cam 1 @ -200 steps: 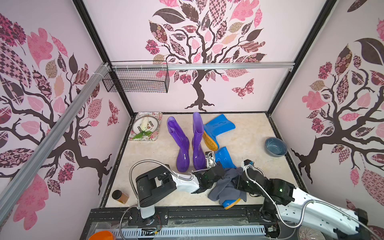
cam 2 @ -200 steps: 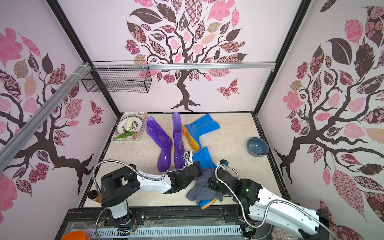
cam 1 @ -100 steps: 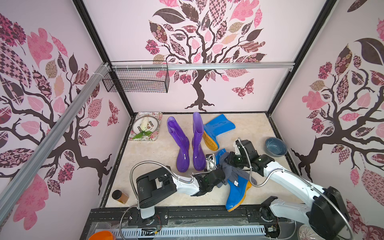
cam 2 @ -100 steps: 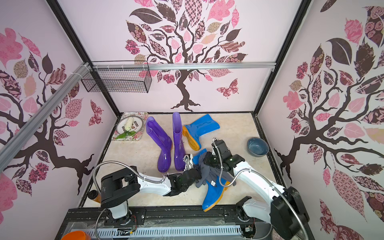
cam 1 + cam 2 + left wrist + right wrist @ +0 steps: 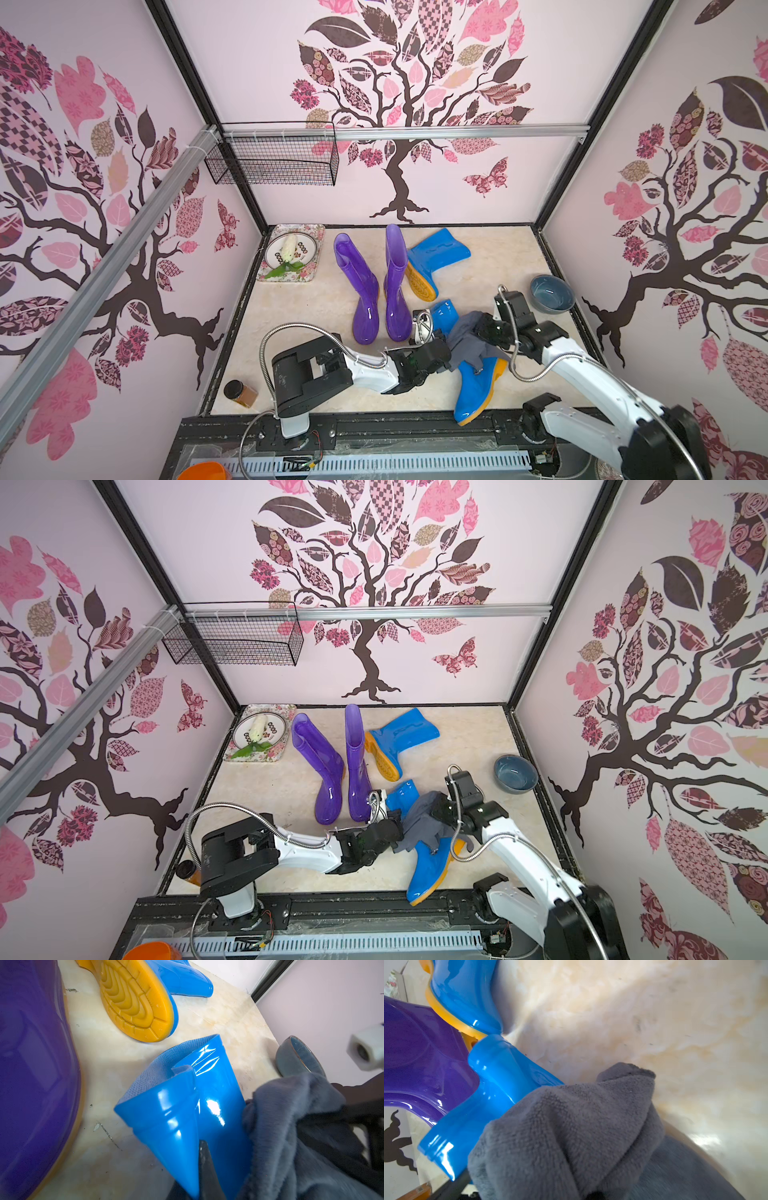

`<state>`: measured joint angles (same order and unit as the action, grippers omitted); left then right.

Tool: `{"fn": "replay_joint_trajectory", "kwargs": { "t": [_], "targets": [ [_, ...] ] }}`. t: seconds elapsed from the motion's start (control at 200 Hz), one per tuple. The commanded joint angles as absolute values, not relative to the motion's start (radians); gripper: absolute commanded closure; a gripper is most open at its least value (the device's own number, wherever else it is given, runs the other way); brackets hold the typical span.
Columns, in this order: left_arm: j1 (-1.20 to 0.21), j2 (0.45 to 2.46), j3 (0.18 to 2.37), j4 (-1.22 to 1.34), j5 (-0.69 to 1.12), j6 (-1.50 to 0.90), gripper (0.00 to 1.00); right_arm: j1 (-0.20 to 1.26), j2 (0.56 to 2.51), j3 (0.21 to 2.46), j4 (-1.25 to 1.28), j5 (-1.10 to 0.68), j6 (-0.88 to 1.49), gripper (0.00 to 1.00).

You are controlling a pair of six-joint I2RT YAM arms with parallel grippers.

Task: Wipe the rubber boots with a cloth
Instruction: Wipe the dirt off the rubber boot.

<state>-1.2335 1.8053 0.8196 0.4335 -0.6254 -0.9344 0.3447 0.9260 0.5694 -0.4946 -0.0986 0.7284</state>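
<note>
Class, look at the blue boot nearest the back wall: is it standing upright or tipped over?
Tipped over. The blue boot lies on its side, its whole yellow sole facing sideways.

Lighting: bright, even and diffuse, with soft shadows on the pale marbled tabletop (image 5: 299, 299); the wide lens bends the black frame posts (image 5: 602, 112) in both top views. Glare: white streaks on the glossy blue rubber boot (image 5: 207, 1105). Blur: in the right wrist view the grey-blue terry cloth (image 5: 571, 1126) is smeared along one edge and the tabletop is washed out.

Pink tree-decal walls (image 5: 257, 62) enclose a cream marbled floor (image 5: 498, 266)
</note>
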Motion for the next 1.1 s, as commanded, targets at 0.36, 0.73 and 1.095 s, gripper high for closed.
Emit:
{"fn": "replay_joint_trajectory", "kwargs": {
  "t": [0.36,0.73,1.095],
  "targets": [
    [-1.238,1.779,0.809,0.49,-0.626,-0.912,1.0,0.342,0.824,0.418,-0.431,-0.316,0.825,1.0],
    [-1.265,1.81,0.808,0.499,-0.625,-0.922,1.0,0.343,1.325,0.722,-0.091,-0.619,0.666,1.0],
    [-1.267,1.796,0.786,0.51,-0.642,-0.907,1.0,0.342,1.166,0.584,-0.356,-0.196,0.753,1.0]
  ]
}}
